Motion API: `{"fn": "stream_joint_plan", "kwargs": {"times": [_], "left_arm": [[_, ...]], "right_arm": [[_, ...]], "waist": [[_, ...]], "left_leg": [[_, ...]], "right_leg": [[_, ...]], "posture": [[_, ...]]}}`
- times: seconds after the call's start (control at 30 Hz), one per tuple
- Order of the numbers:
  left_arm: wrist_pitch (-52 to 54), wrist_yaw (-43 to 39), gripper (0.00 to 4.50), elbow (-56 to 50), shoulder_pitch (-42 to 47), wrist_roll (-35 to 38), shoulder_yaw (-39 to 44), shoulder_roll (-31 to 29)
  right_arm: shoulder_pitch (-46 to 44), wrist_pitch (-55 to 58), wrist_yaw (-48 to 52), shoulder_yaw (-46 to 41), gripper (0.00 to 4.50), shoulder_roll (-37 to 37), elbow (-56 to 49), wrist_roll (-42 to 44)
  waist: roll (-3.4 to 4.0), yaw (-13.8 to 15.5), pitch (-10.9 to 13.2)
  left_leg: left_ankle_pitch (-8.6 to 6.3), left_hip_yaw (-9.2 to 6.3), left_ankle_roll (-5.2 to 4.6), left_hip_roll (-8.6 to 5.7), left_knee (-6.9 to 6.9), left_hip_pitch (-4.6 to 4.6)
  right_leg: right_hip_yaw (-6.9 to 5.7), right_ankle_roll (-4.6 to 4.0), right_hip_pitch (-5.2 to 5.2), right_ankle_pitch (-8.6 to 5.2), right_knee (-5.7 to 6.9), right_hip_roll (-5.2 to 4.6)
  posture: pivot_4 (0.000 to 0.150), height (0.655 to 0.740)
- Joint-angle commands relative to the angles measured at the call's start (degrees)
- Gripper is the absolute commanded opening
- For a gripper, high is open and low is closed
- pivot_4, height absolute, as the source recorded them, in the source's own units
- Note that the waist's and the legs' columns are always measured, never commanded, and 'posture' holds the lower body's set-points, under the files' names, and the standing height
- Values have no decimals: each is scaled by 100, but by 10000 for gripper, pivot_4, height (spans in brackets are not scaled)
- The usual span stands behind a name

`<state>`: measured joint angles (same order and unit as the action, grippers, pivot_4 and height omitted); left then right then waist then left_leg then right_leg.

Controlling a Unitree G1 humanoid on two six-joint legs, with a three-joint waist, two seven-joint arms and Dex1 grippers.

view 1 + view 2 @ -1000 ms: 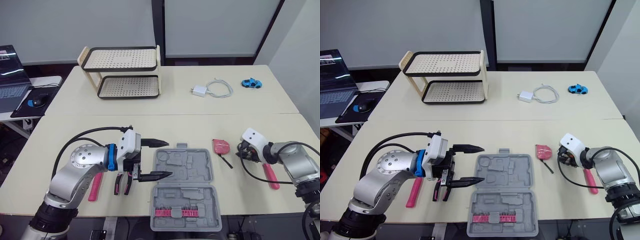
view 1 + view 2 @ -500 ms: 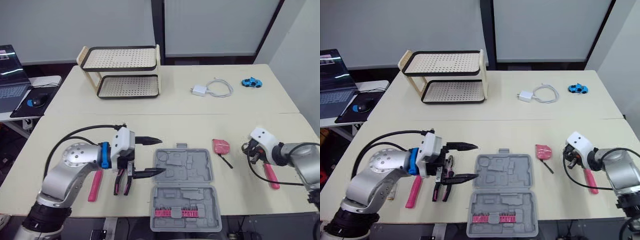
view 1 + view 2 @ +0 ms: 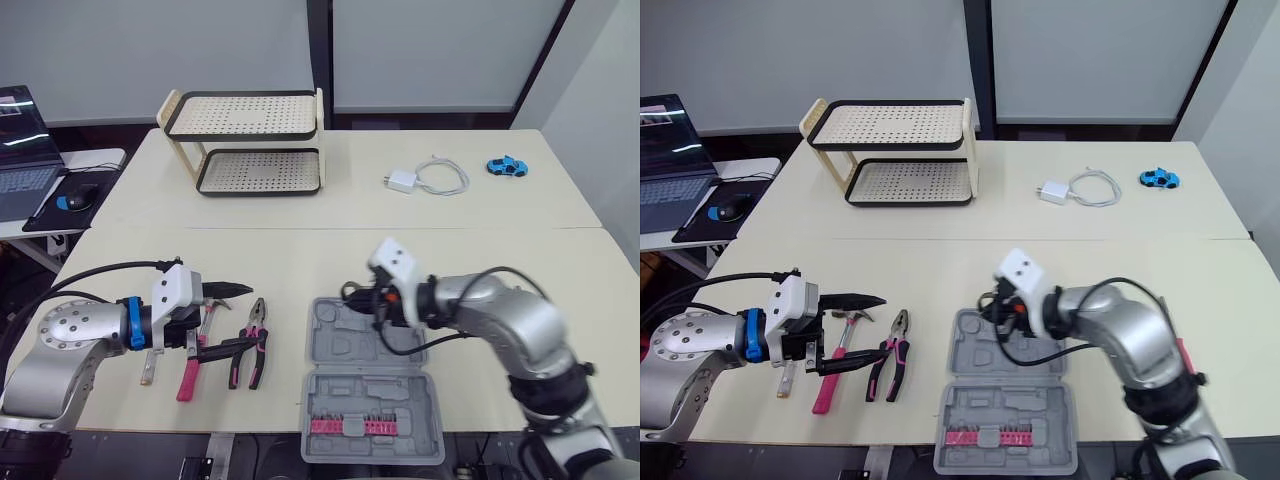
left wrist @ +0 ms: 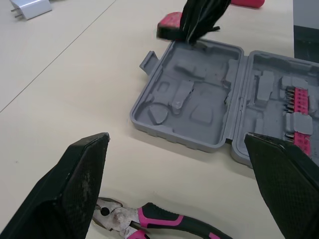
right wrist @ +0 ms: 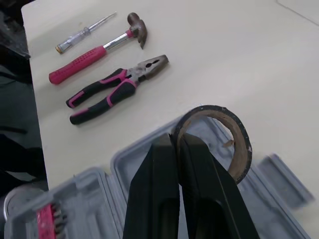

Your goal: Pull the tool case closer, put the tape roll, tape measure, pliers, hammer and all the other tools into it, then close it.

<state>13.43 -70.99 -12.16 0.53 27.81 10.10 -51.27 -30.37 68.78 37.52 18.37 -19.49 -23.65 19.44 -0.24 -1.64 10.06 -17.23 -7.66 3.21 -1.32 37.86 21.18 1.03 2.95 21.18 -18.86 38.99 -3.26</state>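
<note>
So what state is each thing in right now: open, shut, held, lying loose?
Tool case: open, lying flat.
Right gripper: fingers shut on the tape roll.
Tape roll: pinched by its rim.
Left gripper: fingers open, empty.
Pliers: shut, loose on the table.
Hammer: loose on the table.
Screwdriver: loose on the table.
Laptop: open, screen lit.

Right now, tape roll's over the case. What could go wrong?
1. The right gripper pinches the tape roll by one wall only; released over the moulded tool case, it may land tilted and roll off.
2. The left gripper, fingers open, hangs close by the pliers and could knock them.
</note>
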Motion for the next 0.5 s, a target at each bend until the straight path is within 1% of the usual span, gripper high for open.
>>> {"fn": "stream_joint_plan", "kwargs": {"times": [0.03, 0.13, 0.2, 0.33, 0.5], "left_arm": [[-23, -74, 45000, -250, -7, 114, 113, -66], [-53, -106, 45000, -272, -19, 66, 61, -67], [-66, -132, 45000, -261, -15, 38, 41, -65], [-52, -170, 45000, -296, -8, 28, -11, -64], [-93, -232, 45000, -322, -63, -7, -35, -105]], "right_arm": [[-233, -541, -235, 357, 466, 268, 609, -248], [-374, -1015, -236, 713, 466, 485, 1273, -465], [-432, -1201, -230, 828, 466, 592, 1525, -535], [-501, -1446, -207, 1043, 466, 783, 1910, -651], [-519, -1519, -186, 1170, 466, 909, 2120, -750]], "waist": [[-2, -12, -1], [-1, -48, -1], [-1, -69, -1], [-1, -114, -1], [-1, -146, -1]], "left_leg": [[1, 3, 2, 0, 0, 6], [14, 5, 25, 1, 3, 29], [15, 2, 26, 2, 1, 34], [15, 2, 26, 2, 1, 41], [15, -1, 26, 2, 2, 42]], "right_leg": [[2, -1, 0, 0, 3, 0], [2, -2, 15, 1, 13, 4], [-2, -2, 22, 2, 17, 9], [-2, -3, 27, 2, 19, 9], [-4, -3, 29, 2, 22, 10]], "posture": [[1500, 7400], [1500, 7400], [1500, 7400], [1500, 7400], [1500, 7400]]}}
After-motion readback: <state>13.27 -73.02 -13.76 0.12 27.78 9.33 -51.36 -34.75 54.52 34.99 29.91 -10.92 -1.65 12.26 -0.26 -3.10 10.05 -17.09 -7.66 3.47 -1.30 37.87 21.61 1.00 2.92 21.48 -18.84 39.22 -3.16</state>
